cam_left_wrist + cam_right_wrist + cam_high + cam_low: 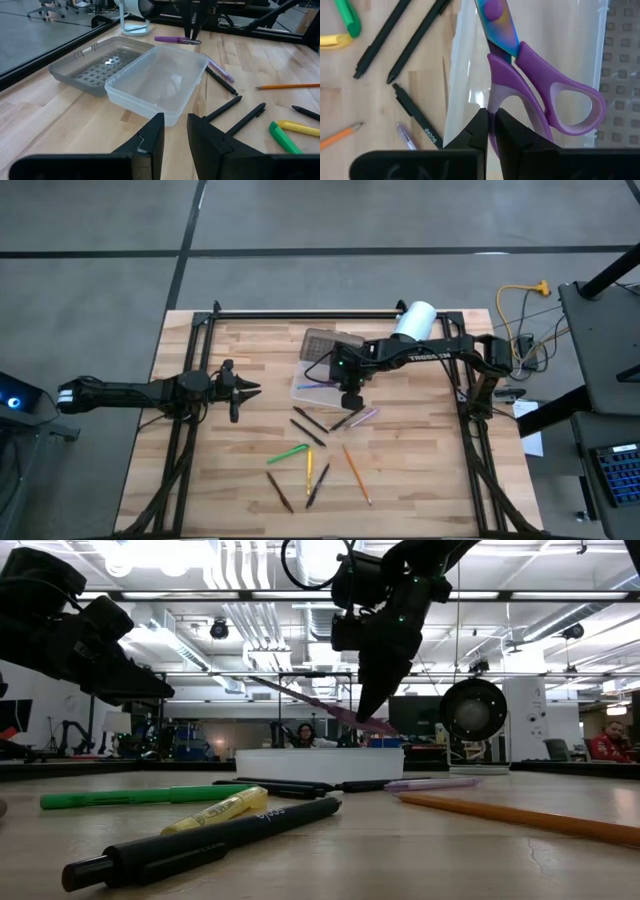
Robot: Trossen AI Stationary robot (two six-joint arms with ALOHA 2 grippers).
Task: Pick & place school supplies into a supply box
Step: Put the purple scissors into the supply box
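1. While the right tool (491,125) pinches the purple scissors (540,95) by one handle loop, it hangs over the clear box (157,82), near the edge at the box's 3 o'clock in the high view.
2. Scissors' long axis slants, blades raised toward 9 o'clock in the low view; release likely needs a small shift toward 9 o'clock.
3. Left tool (175,135), slightly spread and empty, waits at the desk's (420,480) 9 o'clock.
4. Pens (309,426) lie at 6 o'clock of the box.
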